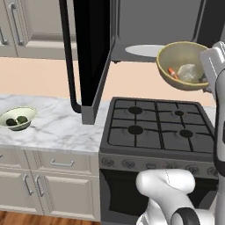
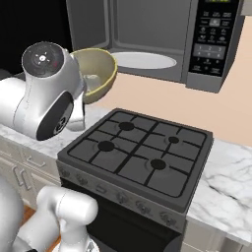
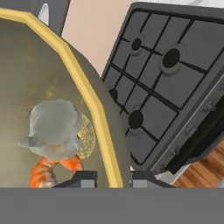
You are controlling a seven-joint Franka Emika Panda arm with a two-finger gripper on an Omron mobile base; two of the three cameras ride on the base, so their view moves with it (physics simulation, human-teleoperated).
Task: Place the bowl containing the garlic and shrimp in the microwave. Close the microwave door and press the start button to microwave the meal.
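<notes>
The tan bowl hangs tilted in the air above the stove, just in front of the open microwave and its white turntable. Inside the bowl lie the whitish garlic and the orange shrimp. My gripper is shut on the bowl's yellowish rim, one finger inside and one outside. In the right base view my arm covers part of the bowl. The black microwave door stands swung wide open to the left, its bar handle facing out.
The black stove lies directly below the bowl. A pale bowl with green lumps sits on the marble counter at the left. The microwave's button panel is right of the cavity.
</notes>
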